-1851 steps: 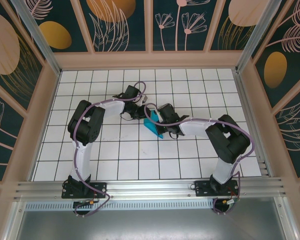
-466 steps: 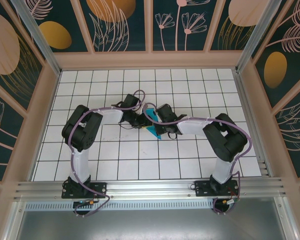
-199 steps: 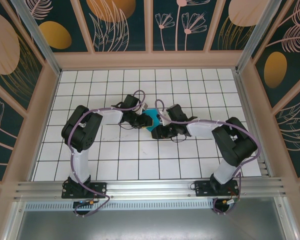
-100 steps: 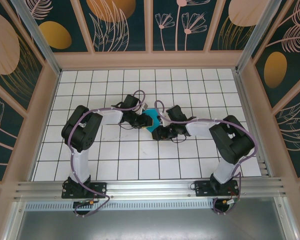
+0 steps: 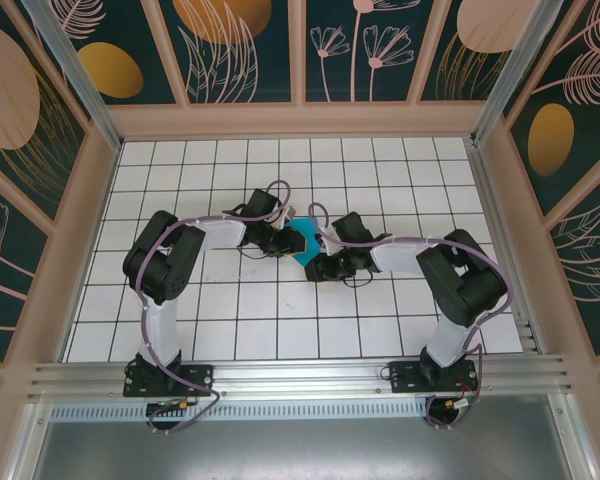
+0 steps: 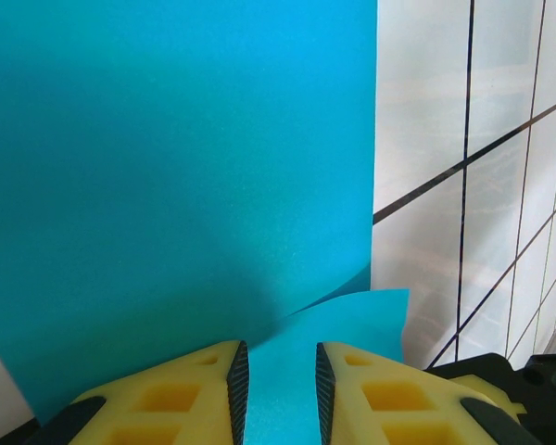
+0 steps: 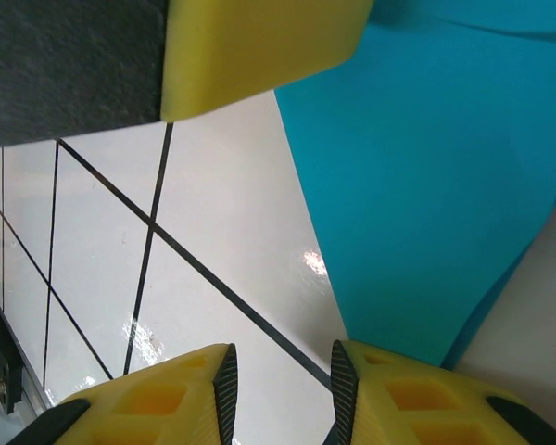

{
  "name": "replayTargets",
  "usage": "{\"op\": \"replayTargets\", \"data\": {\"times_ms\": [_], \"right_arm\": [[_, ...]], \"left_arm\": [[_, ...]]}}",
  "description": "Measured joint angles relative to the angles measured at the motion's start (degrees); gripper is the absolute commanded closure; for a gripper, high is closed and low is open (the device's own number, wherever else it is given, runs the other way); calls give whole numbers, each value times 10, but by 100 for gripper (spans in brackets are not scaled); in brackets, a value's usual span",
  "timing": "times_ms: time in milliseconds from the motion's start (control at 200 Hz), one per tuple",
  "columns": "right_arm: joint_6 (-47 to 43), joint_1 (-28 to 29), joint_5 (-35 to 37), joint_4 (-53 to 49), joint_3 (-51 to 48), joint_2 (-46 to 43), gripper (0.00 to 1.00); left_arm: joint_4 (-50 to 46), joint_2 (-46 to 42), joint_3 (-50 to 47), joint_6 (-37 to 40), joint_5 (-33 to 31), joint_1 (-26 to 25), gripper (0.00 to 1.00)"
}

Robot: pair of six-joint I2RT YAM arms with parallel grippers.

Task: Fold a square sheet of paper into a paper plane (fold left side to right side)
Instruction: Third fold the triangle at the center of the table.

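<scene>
Teal sheet of paper (image 5: 302, 241), partly folded, on gridded surface (image 5: 280, 330) between left end effector (image 6: 280, 360) and right end effector (image 7: 283, 362), both released, narrowly parted.

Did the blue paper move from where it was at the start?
Yes. The square sheet of paper has shifted a little toward the far wall, judged against the grid table, and it looks more bunched up.

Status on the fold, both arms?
Left gripper: jaws narrowly apart, teal paper showing in the gap. Right gripper: jaws narrowly apart over bare tile, beside the paper's corner. Grippers crowd each other.
</scene>
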Motion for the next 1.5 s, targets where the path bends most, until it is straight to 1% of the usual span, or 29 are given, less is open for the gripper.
{"op": "replayTargets", "data": {"times_ms": [70, 230, 330, 420, 490, 826, 1046, 1246, 1501], "right_arm": [[0, 0, 3, -1, 0, 1, 67], [0, 0, 11, -4, 0, 2, 75], [2, -1, 19, -4, -3, 2, 83], [7, -6, 20, 2, -12, 2, 95], [19, -12, 11, 12, -19, 2, 100], [51, -29, -20, 50, -43, 1, 100], [52, -30, -23, 52, -43, 3, 100], [51, -32, -27, 50, -41, 6, 100], [51, -32, -28, 42, -35, 8, 100]], "left_arm": [[0, 0, 0, 0, 0, 0, 71], [0, 0, 0, 0, -1, 0, 71], [-1, -1, 0, 2, -4, 0, 71], [-5, -3, 0, 2, -5, -1, 71], [-9, -6, 0, 3, -9, -1, 71], [-17, -50, 0, 2, -19, -1, 71], [-14, -90, -4, -10, -18, -19, 71], [2, -91, -26, -33, -17, -49, 73], [31, -75, -32, -64, -8, -64, 74]]}}
